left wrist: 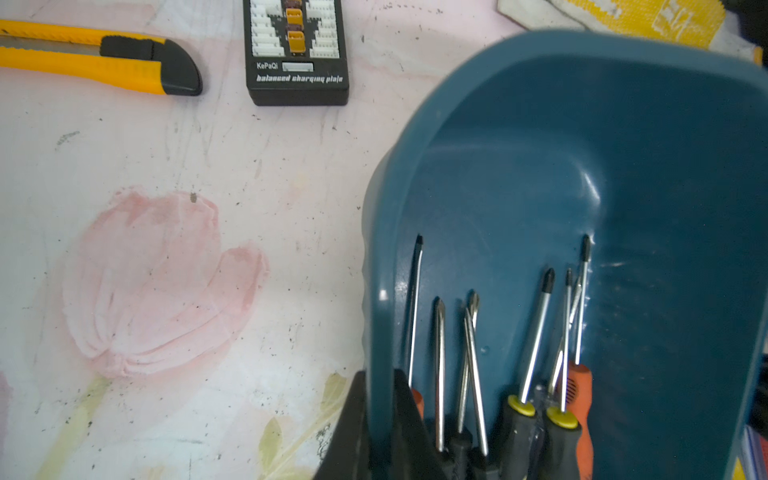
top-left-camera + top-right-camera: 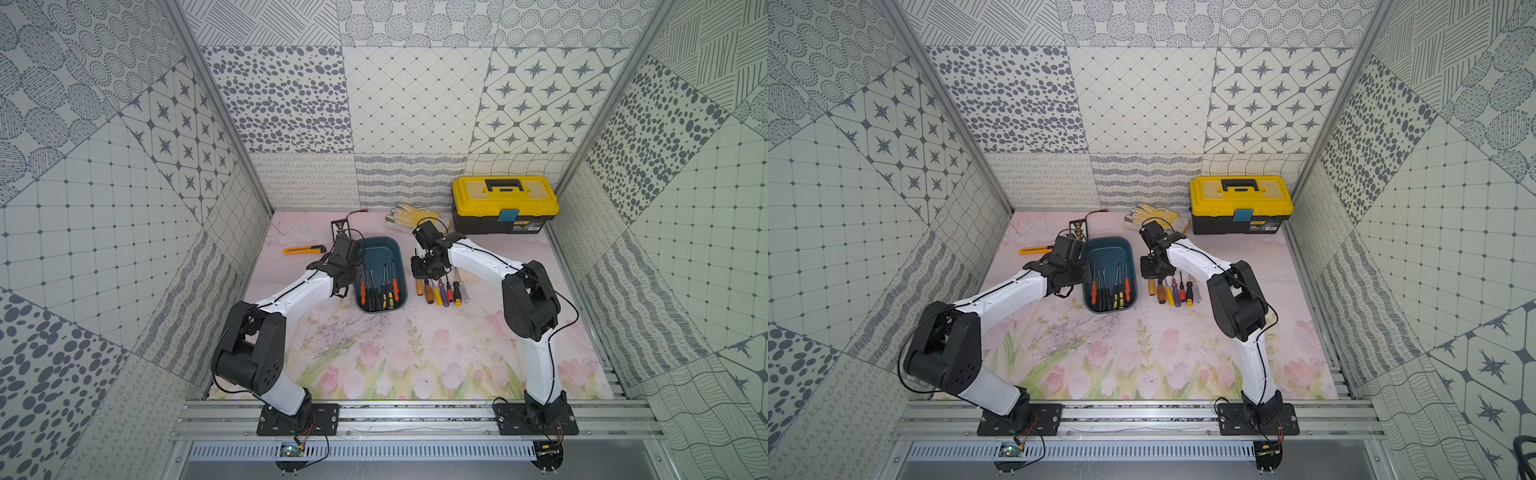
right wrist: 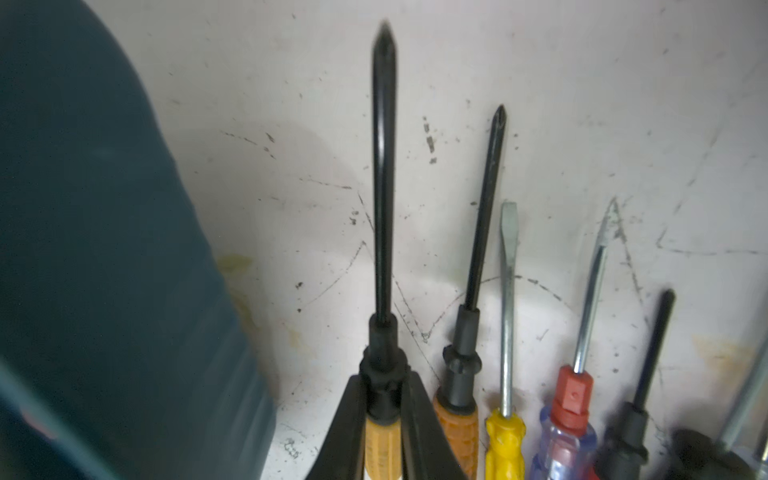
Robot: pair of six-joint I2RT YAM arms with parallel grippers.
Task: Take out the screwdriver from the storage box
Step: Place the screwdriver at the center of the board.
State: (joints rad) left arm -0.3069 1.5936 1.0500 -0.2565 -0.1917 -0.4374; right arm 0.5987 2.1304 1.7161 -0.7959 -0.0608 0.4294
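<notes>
The right gripper (image 3: 382, 382) was pinched on the collar of an amber-handled screwdriver (image 3: 382, 187), its black shaft pointing away from the wrist. It sat just outside the storage box (image 2: 380, 251) on its right side, at the end nearest the box of a row of screwdrivers (image 2: 441, 291) laid on the floral mat (image 2: 374, 353). We judged it was being taken from that row; whether it touched the mat we could not tell. The left gripper (image 1: 379, 374) was clamped across the storage box's left wall, one finger inside and one outside, probably to stop the box sliding. Several screwdrivers in the box (image 2: 380, 291) suggested the job was partly done.
</notes>
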